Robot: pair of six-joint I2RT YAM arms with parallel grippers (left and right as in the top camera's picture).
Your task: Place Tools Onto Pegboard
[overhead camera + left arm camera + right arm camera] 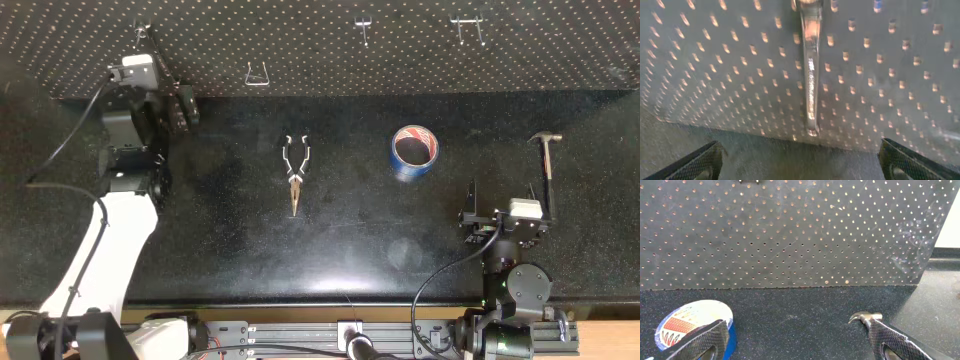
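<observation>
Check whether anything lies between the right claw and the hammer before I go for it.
Nothing visible does. The hammer lies on the table just beside the open right claw, its head toward the pegboard. The tape roll sits on the claw's other side, clear of that path.

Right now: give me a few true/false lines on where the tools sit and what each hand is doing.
1. The pliers lie on the table. True.
2. The tape roll hangs on the pegboard. False: it lies on the table, between the pliers and the hammer.
3. The left hand is open and faces a metal tool against the pegboard. True.
4. The right hand grips the hammer. False: it is open and empty, and the hammer lies on the table.
</observation>
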